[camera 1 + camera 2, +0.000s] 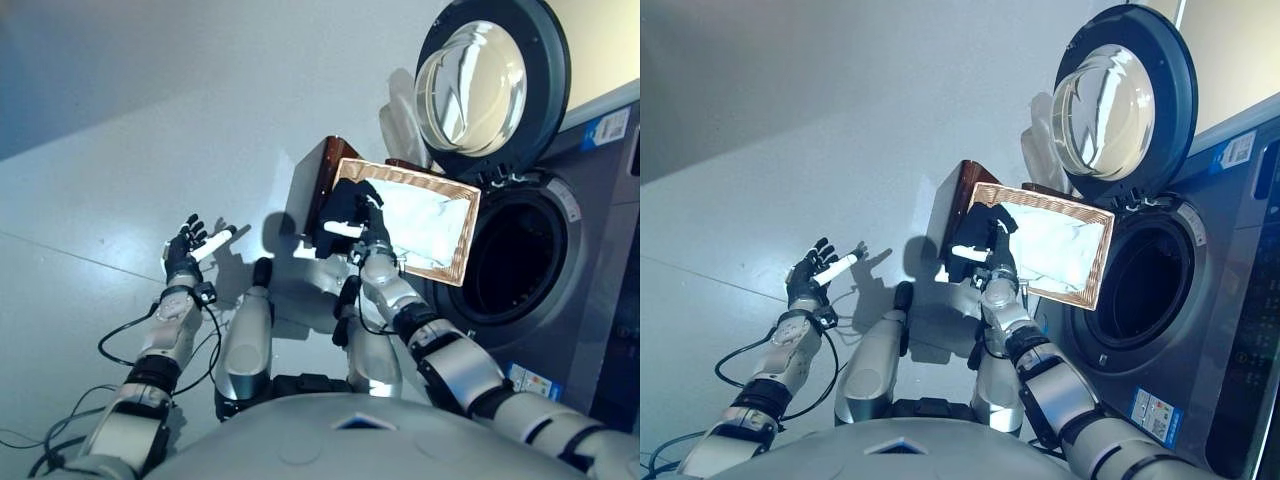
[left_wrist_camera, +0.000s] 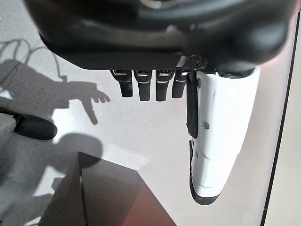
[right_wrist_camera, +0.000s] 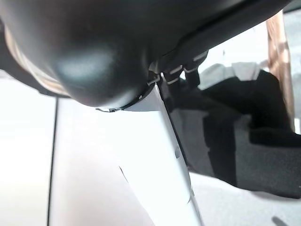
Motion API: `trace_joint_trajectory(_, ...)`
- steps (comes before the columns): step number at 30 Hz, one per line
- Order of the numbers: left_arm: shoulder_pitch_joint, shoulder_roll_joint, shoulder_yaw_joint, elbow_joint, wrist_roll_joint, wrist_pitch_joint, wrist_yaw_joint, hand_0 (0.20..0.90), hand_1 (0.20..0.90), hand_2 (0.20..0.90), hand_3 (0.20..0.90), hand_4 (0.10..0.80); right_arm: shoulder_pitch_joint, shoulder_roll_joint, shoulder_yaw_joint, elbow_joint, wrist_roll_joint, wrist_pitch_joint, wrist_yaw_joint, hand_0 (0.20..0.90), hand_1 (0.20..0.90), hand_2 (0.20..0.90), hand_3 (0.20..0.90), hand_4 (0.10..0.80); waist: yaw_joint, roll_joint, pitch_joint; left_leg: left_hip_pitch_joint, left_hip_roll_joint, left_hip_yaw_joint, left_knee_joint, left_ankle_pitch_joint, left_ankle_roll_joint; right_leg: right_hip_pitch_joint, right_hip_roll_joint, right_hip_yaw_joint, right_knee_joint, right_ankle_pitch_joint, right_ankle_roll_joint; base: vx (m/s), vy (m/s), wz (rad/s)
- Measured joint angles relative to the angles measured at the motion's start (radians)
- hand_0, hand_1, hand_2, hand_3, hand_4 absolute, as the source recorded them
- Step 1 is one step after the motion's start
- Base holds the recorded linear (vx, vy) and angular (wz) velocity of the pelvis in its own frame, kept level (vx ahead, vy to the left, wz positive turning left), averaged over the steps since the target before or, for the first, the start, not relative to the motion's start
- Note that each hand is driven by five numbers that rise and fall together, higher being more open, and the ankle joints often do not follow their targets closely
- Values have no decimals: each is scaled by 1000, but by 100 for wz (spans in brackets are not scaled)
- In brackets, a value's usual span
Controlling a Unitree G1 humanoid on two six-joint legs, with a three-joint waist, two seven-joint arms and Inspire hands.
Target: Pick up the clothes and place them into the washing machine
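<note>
The shallow wicker basket (image 1: pixel 465 235) is lying level, its open side up, right by the washing machine's dark drum opening (image 1: pixel 512 265). White clothes (image 1: pixel 425 220) lie inside it. My right hand (image 1: pixel 358 212) is at the basket's left rim with its fingers spread; in the right wrist view its thumb (image 3: pixel 162 141) stands before the dark fingers, the rim (image 3: pixel 278 52) and white cloth (image 3: pixel 235 56). My left hand (image 1: pixel 185 252) is open and empty above the floor at the left, fingers straight (image 2: pixel 148 87).
The machine's round door (image 1: pixel 482 85) stands open, swung up above the drum. The low dark brown box (image 1: pixel 322 180) sits under the basket. A pale bundle (image 1: pixel 400 125) lies behind the door. Grey floor (image 1: pixel 120 150) spreads out to the left.
</note>
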Motion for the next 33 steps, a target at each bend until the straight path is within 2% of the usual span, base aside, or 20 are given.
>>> trace_joint_trajectory(6,1,-21,-7,0,-1,-11,13,900,900,900,900,800,-1,2,0,19,0,-3,-44,900,900,900,900,800,0,35,-14,-13,-7,-10,2,1,2,-5,-6,-11,0,0,1,-14,22,5)
trace_joint_trajectory(11,0,-24,-9,0,-1,-21,31,900,900,900,900,800,-9,11,-1,65,0,-3,-73,900,900,900,900,800,3,46,-14,-30,-9,-13,12,5,8,-20,-8,-13,9,0,1,-11,10,3)
trace_joint_trajectory(18,1,-27,-70,-1,-10,-27,37,900,900,900,900,800,-44,11,-14,175,2,-3,-130,900,900,900,900,800,11,84,7,-42,-12,-15,26,2,7,-30,-16,-14,22,-2,3,-27,21,1)
trace_joint_trajectory(23,2,-28,-85,-5,-25,-44,37,900,900,900,900,800,-100,9,-50,230,4,0,-149,900,900,900,900,800,28,115,39,-75,-13,-14,41,4,9,-67,-20,-12,47,-4,6,-15,24,1)
trace_joint_trajectory(33,-5,-27,-87,-10,-28,-44,47,900,900,900,900,800,-185,9,-58,241,13,0,-195,900,900,900,900,800,25,125,95,-115,-27,2,85,-6,23,-127,-36,17,114,-22,10,-17,32,-3)
